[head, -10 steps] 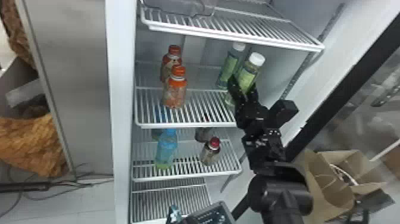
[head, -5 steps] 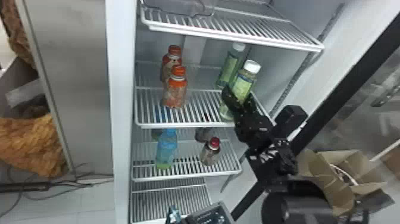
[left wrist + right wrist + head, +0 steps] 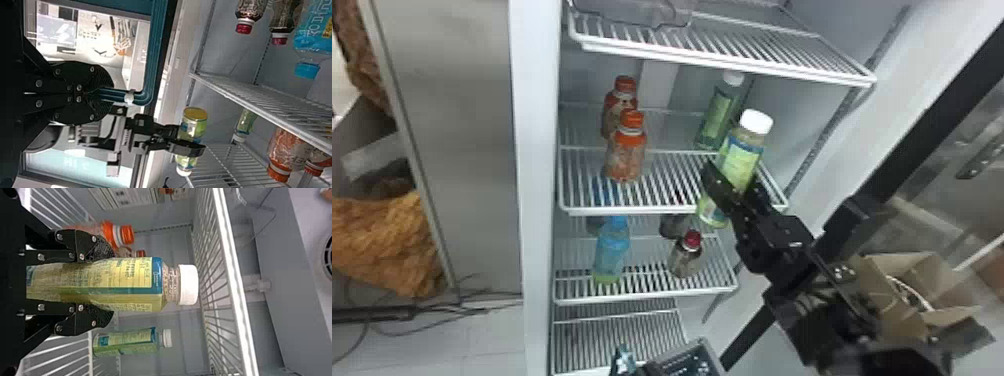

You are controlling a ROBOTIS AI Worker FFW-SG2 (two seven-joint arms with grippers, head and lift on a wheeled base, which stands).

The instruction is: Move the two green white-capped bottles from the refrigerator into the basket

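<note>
In the head view, my right gripper (image 3: pixel 735 178) is shut on the nearer green white-capped bottle (image 3: pixel 743 156), which leans at the right front edge of the middle shelf. Its fingers clasp both sides of this bottle (image 3: pixel 133 282) in the right wrist view, where the gripper (image 3: pixel 106 286) shows again. The other green bottle (image 3: pixel 719 117) stands farther back on the shelf. My left gripper (image 3: pixel 623 361) is at the bottom, beside the grey-rimmed basket (image 3: pixel 703 344). In the left wrist view, that gripper (image 3: pixel 102 93) is shut on the teal basket handle (image 3: pixel 148 92).
Orange-capped bottles (image 3: pixel 627 155) stand left on the same shelf (image 3: pixel 652 209). A blue bottle (image 3: pixel 613 250) and a red-capped bottle (image 3: pixel 686 257) are one shelf lower. The upper shelf (image 3: pixel 732 67) spans above. An open cardboard box (image 3: pixel 897 290) lies beyond the door frame at the right.
My right gripper has closed on the nearer green bottle and brought it forward and slightly left, off its former place toward the shelf's front. The left gripper has hardly moved.
</note>
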